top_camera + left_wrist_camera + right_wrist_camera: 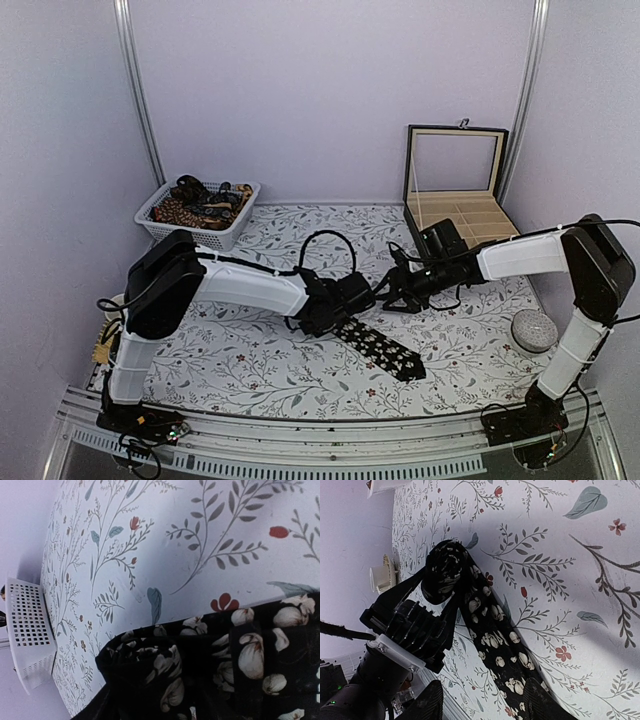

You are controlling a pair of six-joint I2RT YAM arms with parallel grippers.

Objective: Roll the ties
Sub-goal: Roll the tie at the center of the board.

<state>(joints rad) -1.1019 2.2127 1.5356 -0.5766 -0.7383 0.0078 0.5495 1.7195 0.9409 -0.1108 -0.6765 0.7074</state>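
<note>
One black tie with pale flowers (385,348) lies on the flowered table cloth, its wide end pointing to the near right. Its narrow end is wound into a small roll (444,570). My left gripper (352,298) is half open around that roll, a finger on each side, as the right wrist view (442,582) shows. The roll fills the bottom of the left wrist view (165,665). My right gripper (392,292) is open just right of the roll. Its fingertips (431,700) straddle the flat tie (495,630) without touching it.
A white basket (190,232) holding more ties, brown and black, stands at the back left; it also shows in the left wrist view (30,630). An open box (455,200) with compartments stands at the back right. A grey round object (533,330) sits at the right edge.
</note>
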